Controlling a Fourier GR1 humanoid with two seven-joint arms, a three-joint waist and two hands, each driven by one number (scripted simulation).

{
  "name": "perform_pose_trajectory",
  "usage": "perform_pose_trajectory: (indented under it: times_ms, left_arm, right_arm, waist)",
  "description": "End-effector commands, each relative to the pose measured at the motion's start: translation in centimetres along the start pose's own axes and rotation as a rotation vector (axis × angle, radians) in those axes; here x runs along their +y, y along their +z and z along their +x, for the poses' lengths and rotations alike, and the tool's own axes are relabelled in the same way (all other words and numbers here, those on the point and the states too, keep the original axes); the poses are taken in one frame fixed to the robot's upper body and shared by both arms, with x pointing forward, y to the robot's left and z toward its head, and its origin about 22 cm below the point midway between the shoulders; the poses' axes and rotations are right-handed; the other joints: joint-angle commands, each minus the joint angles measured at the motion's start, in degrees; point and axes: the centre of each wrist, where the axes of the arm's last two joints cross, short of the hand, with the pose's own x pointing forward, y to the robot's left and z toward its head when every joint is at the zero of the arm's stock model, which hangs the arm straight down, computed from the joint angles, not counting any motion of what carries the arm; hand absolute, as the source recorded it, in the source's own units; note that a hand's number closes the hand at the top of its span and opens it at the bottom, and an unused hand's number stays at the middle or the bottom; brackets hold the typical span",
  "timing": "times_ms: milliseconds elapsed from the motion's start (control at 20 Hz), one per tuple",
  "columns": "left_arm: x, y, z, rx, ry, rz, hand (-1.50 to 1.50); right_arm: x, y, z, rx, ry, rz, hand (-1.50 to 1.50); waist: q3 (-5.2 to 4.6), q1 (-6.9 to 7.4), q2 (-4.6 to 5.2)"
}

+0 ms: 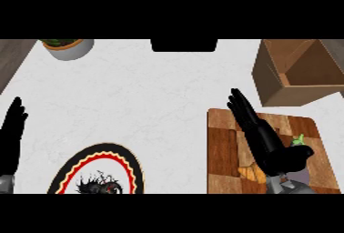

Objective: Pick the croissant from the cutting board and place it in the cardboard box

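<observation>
A wooden cutting board (pixel 225 175) lies at the lower right of the counter. My right hand (pixel 269 148) hovers over it, open, with straight fingers pointing up and to the left. Only an orange-brown edge of the croissant (pixel 250 172) shows, under the hand's lower left side; the rest is hidden. I cannot tell whether the hand touches it. The open cardboard box (pixel 295 75) stands just beyond the board at the upper right. My left hand (pixel 12 132) rests open at the left edge, fingers up.
A small green piece (pixel 300 139) pokes out beside my right thumb on the board. A white-centred plate (pixel 101 170) with a black, red and yellow rim sits at the bottom left. A potted plant (pixel 67 47) stands at the top left, and a dark object (pixel 184 45) at the top centre.
</observation>
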Motion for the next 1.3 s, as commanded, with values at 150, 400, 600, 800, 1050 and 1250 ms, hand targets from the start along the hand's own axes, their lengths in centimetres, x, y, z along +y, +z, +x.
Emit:
perform_pose_trajectory:
  times_ms: [150, 400, 600, 800, 1050, 1250]
  left_arm:
    - [-1.9, 0.1, 4.1, -0.259, -0.008, -0.200, 0.00]
    - [-3.9, 0.6, 5.8, -0.373, 0.003, -0.387, 0.00]
    - [-5.3, 0.7, 5.5, -0.398, 0.024, -0.471, 0.00]
    - [-4.9, 0.8, 5.5, -0.443, 0.017, -0.517, 0.00]
    - [-7.1, -0.1, 6.8, -0.473, 0.038, -0.555, 0.00]
    - [-6.9, -1.1, 7.4, -0.482, 0.029, -0.560, 0.00]
  right_arm:
    - [-7.1, 2.0, 6.3, -0.214, 0.303, -0.406, -1.50]
    - [-13.8, 6.2, 7.4, -0.052, 0.656, -0.673, -1.50]
    - [-11.9, 11.1, 8.8, -0.075, 0.819, -0.619, -1.50]
    - [-10.8, 14.5, 8.8, -0.019, 0.987, -0.526, -1.50]
    - [-9.0, 15.2, 10.3, 0.188, 1.127, -0.417, -1.50]
    - [-6.9, 14.3, 13.2, 0.348, 1.221, -0.304, -1.50]
  waist:
    - [-0.05, -6.17, 0.17]
    - [-0.06, -9.24, 0.77]
    - [0.13, -6.43, 1.18]
    - [0.21, -3.62, 1.45]
    - [0.15, -1.93, 1.98]
    - [0.02, -0.03, 2.48]
